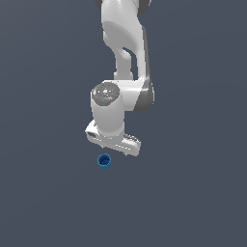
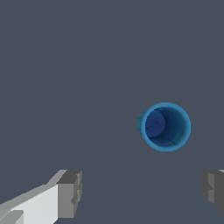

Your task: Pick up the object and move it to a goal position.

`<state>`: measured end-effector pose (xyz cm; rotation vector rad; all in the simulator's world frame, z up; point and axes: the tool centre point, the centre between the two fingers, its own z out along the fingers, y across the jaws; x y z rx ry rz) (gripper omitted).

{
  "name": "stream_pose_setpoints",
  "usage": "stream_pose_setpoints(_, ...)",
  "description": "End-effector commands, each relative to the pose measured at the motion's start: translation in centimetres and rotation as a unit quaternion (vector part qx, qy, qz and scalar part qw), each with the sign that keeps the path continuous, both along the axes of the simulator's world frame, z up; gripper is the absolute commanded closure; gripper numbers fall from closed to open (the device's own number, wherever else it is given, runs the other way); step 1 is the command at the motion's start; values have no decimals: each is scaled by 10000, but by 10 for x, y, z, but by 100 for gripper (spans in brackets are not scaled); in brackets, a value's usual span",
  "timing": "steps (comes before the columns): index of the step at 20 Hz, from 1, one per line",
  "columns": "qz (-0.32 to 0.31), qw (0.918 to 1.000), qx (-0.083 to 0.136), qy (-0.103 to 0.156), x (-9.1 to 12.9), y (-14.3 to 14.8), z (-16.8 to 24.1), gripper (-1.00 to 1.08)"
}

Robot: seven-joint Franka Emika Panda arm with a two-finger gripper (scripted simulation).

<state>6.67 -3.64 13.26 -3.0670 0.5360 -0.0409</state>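
Hand (image 2: 142,192) spread wide, fingers (image 2: 70,193) cut off by frame, blue cup (image 2: 165,126) upright, apart, ungripped

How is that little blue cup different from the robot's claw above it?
The cup is blue and round; the claw is white with grey, blocky fingers. The cup is narrower than the claw's open gap. The cup stands on the floor, the claw hangs above it. They are not touching.

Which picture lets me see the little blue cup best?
The wrist view: the blue cup looks big there, and you can see down inside it past its rim. In the exterior view it is only a tiny blue spot below the gripper.
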Motion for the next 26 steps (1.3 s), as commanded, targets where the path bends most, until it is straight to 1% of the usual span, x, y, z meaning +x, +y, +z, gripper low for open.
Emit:
stream_pose_setpoints(1,-331,9994,-26,54,6,-16,-13,-92)
stream_pose_setpoints(5,-703,9974,-63,116,11,-35,-29,-92)
stream_pose_setpoints(10,-954,9953,-93,157,13,-48,-40,-92)
stream_pose_setpoints(18,-973,9951,-97,165,13,-50,-48,-92)
stream_pose_setpoints(26,-993,9949,-98,164,12,-50,-87,-92)
